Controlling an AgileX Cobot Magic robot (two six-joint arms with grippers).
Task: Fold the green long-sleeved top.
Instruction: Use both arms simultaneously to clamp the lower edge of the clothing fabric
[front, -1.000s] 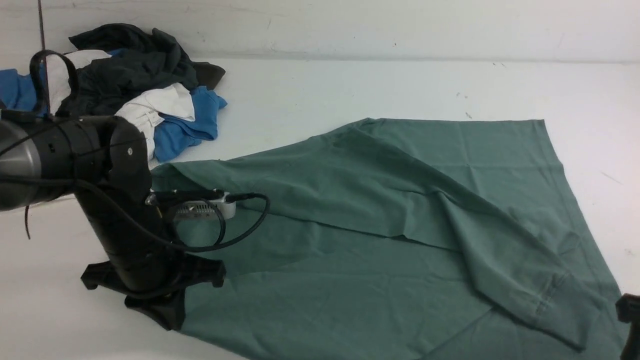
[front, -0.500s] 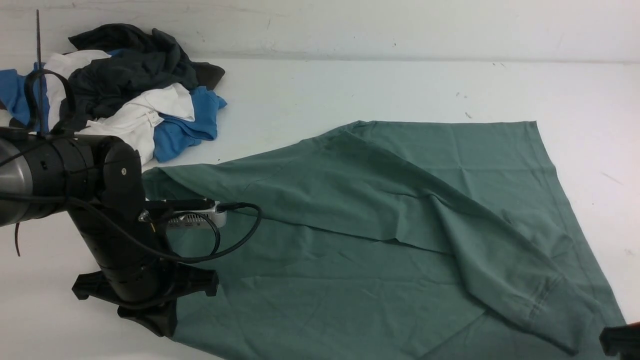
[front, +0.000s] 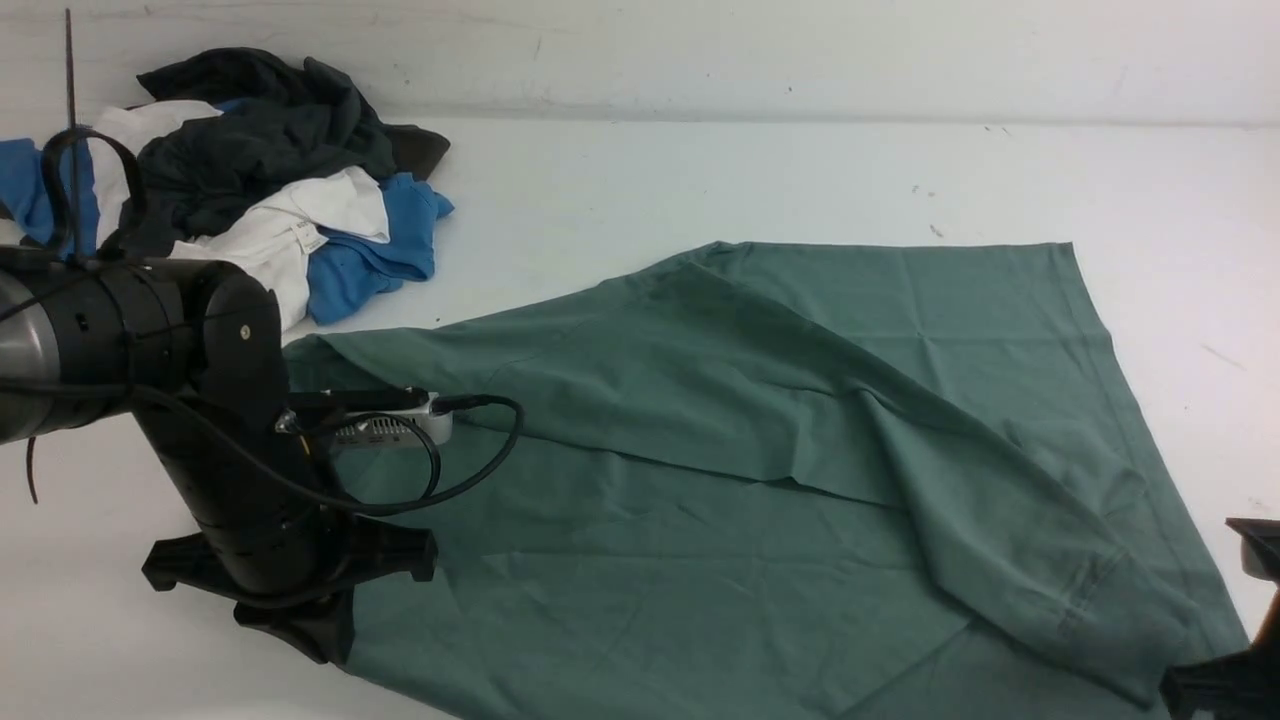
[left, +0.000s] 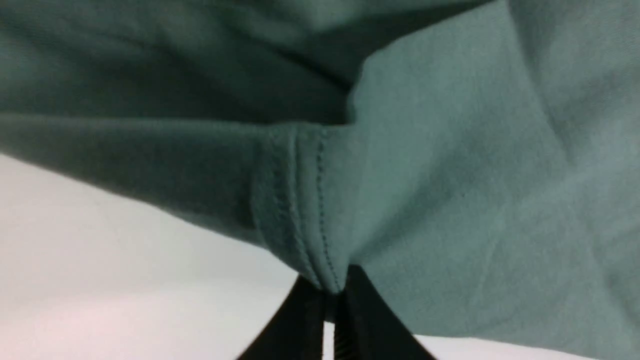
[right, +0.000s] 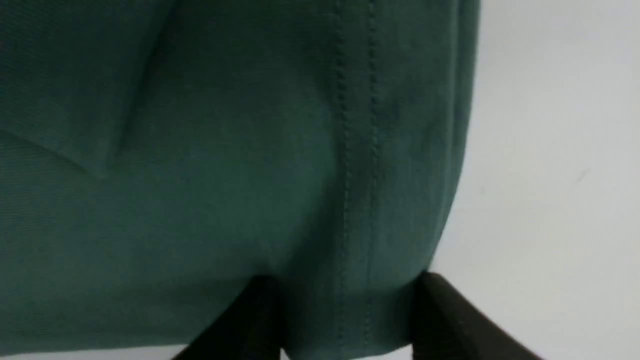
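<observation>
Since the green long-sleeved top (front: 760, 400) lies soft and limp between my grippers, I favour its stitched hems (right: 357, 150): left gripper (left: 334, 287) pinches one, right gripper (right: 347, 285) straddles another, jaws apart.

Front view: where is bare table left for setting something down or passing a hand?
Bare table runs along the far wall, from the clothes pile rightwards, beyond the green top. A narrower strip lies right of the top's right edge. Crowded: far left under the pile, and the middle under the top.
</observation>
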